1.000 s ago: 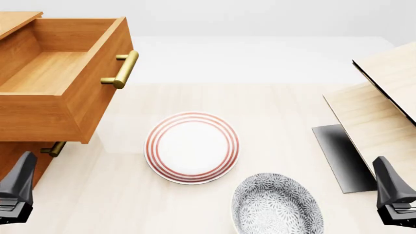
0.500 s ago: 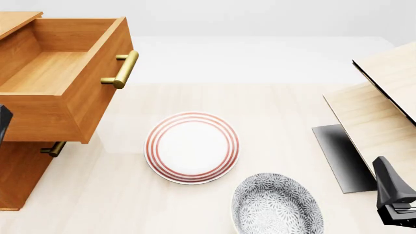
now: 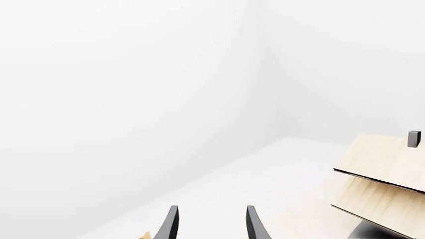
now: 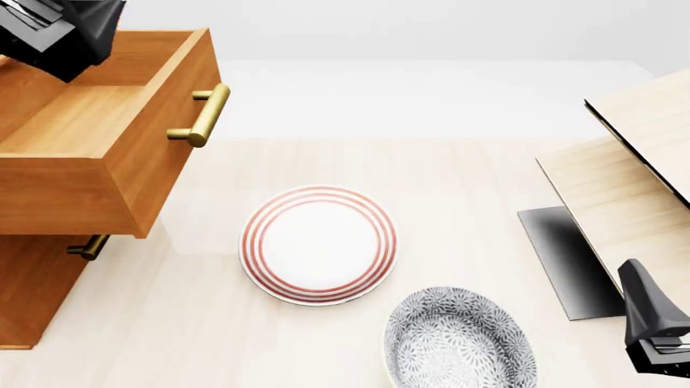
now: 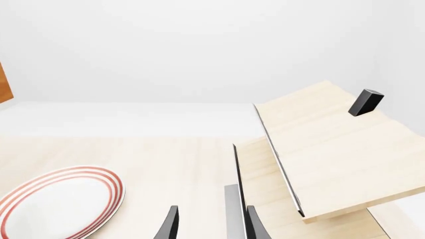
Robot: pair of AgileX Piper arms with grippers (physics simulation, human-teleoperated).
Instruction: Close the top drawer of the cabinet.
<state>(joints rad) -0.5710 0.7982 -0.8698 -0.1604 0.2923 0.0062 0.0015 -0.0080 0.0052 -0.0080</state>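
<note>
left gripper (image 4: 60, 32): matte black, angular, blocky housing
right gripper (image 4: 652, 327): black, tapered fin-like finger, grey ribbed base

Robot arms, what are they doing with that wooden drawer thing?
They are meant to shut the top drawer of the cabinet, which is pulled wide open. The left gripper is up above the drawer's back end, open and touching nothing. The right gripper waits low by the table's edge, also open. Two plates sit untouched in front.

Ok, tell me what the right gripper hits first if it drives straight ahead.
Probably the pale wood structure: its dark-edged panel stands just beyond the right gripper. Depth is unclear; the red-ringed plate lies off to the side.
</note>
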